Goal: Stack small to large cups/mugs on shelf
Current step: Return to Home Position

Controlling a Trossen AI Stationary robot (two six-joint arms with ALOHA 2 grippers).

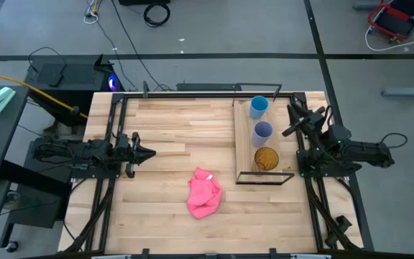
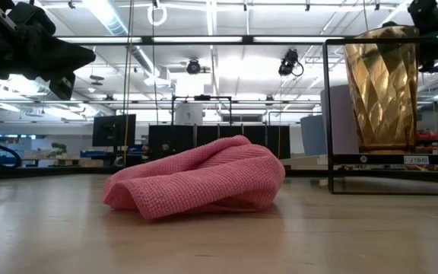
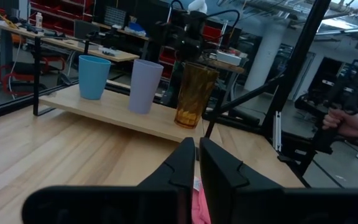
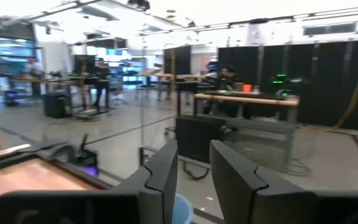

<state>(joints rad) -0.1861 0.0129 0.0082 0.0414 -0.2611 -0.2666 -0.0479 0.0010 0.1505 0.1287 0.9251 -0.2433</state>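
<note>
1. Your left gripper (image 1: pixel 149 152) hangs over the table's (image 1: pixel 164 122) left side, its fingers pressed together on nothing.
2. Your right gripper (image 1: pixel 290 121) sits just right of the shelf (image 1: pixel 244 144), fingers apart and empty.
3. The blue cup (image 1: pixel 258 106), purple cup (image 1: pixel 262 132) and amber cup (image 1: pixel 266 158) stand upright in a row on the shelf.
4. A pink cloth (image 1: pixel 204 193) lies on the table nearby.

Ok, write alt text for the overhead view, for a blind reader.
Three cups stand in a row on the shelf at the table's right: light blue cup farthest back, lavender cup in the middle, amber cup nearest. A pink cloth lies on the table; the left gripper and right gripper sit at opposite sides, holding nothing.
</note>
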